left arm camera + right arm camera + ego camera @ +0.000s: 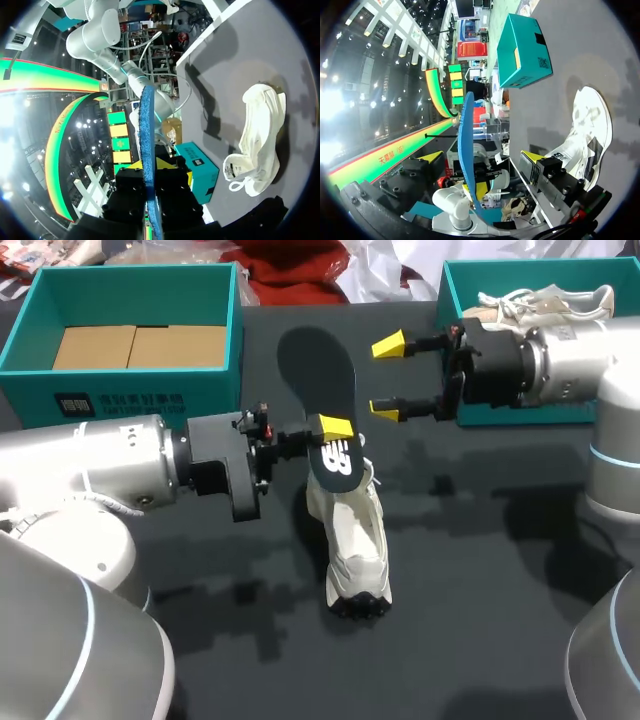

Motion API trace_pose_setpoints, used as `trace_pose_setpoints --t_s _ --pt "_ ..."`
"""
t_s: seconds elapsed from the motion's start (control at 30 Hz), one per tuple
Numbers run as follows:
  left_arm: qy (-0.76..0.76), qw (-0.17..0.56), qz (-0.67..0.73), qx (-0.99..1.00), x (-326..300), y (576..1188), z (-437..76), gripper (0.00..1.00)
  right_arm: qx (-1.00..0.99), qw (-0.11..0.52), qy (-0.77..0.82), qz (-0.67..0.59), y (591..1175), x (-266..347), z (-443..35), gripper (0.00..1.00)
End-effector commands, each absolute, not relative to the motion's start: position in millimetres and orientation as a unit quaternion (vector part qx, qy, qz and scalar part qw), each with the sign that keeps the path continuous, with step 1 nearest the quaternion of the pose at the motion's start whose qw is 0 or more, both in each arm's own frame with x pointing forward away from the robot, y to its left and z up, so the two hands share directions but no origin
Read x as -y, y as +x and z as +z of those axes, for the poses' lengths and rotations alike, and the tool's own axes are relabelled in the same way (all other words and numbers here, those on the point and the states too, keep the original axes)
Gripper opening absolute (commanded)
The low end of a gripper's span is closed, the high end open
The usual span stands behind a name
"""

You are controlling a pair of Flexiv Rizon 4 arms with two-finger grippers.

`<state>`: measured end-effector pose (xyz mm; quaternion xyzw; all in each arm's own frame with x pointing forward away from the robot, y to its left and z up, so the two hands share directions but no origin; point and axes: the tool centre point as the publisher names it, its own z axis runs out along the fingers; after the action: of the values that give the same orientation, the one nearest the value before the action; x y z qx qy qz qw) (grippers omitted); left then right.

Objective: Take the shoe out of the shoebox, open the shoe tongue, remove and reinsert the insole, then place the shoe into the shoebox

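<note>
our left claw [322, 434] is clenched on the insole [318, 370] near its logo end and holds it off the table [480, 590]; in the left wrist view the insole stands edge-on between the fingers. our right claw [387, 378] is released, jaws wide, just beside the insole's far half and apart from it.

the insole's long axis runs from far to near, and its near end points down at the white shoe [355, 540]. the shoe lies on the table right under that end, along nearly the same line. we cannot tell if the two touch. we judge that putting the insole back turns on this line-up, and that the left arm is the nearer one.

the teal box on the left [130, 400] holds only cardboard [140, 345]. the teal box on the right [448, 290] holds a second shoe [545, 300].
</note>
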<state>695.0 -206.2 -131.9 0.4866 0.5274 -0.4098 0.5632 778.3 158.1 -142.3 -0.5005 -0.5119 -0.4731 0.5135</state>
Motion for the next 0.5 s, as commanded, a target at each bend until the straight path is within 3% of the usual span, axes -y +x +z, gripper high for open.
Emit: trace_pose_setpoints --t_s 0.03,0.5 --pt "0.489 0.559 -0.405 -0.532 219 708 -133 0.0 0.514 0.515 -0.5 -0.471 781 -159 -143 1.0" --pt "0.499 0.553 -0.394 -0.539 236 716 -142 0.0 0.549 0.498 -0.454 -0.494 769 -178 -150 1.0"
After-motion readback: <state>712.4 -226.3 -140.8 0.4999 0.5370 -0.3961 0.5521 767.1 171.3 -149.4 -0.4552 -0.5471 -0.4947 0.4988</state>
